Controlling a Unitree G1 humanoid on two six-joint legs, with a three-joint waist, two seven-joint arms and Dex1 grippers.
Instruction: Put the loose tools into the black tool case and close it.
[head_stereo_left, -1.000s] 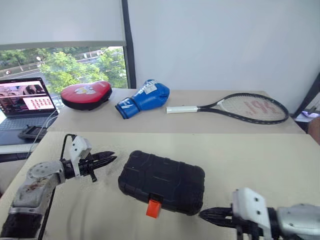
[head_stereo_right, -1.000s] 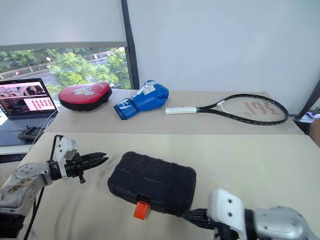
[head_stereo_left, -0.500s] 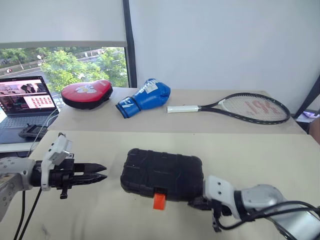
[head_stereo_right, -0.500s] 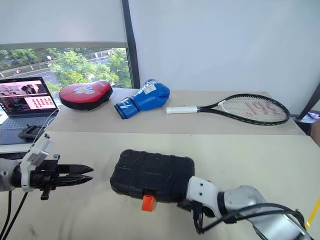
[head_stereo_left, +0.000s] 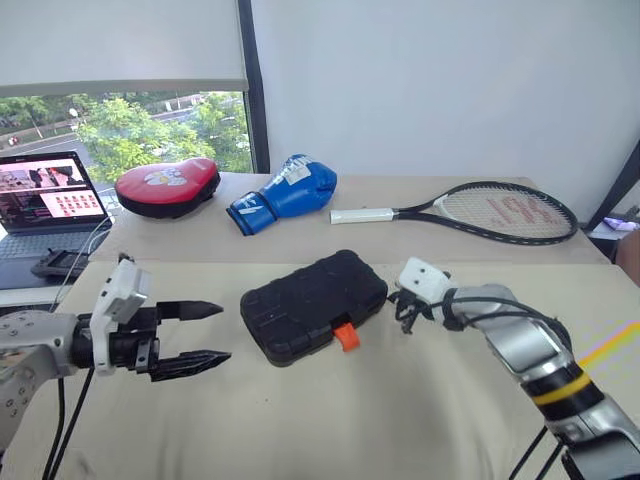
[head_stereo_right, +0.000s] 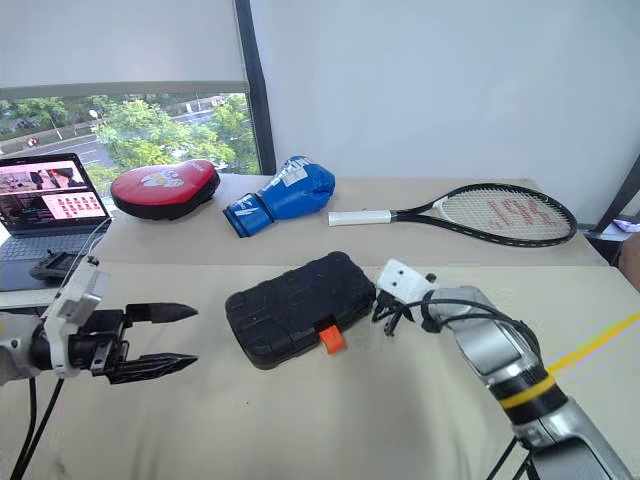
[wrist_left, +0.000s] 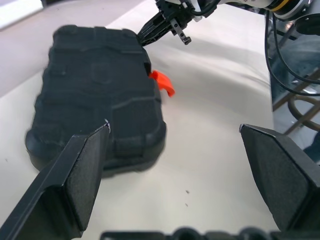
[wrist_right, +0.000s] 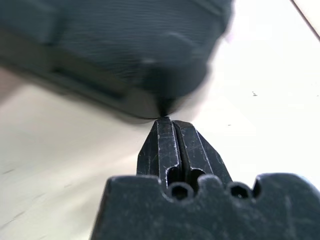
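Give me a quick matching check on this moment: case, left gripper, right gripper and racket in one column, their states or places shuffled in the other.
Things:
1. case
2. left gripper
3. right gripper
4. racket

States or places:
A. open, clear of the case
B. shut, tips against the case's corner
C. on the far table by the wall
D. closed, orange latch toward the robot

Pairs: 1-D, 2-A, 3-B, 4-C

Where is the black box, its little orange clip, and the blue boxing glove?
black tool case (head_stereo_left: 312, 303): left eye view, on its ribbed lid.
orange latch (head_stereo_left: 346, 336): left eye view, middle of the clip.
blue boxing glove (head_stereo_left: 300, 186): left eye view, on the padded fist part.
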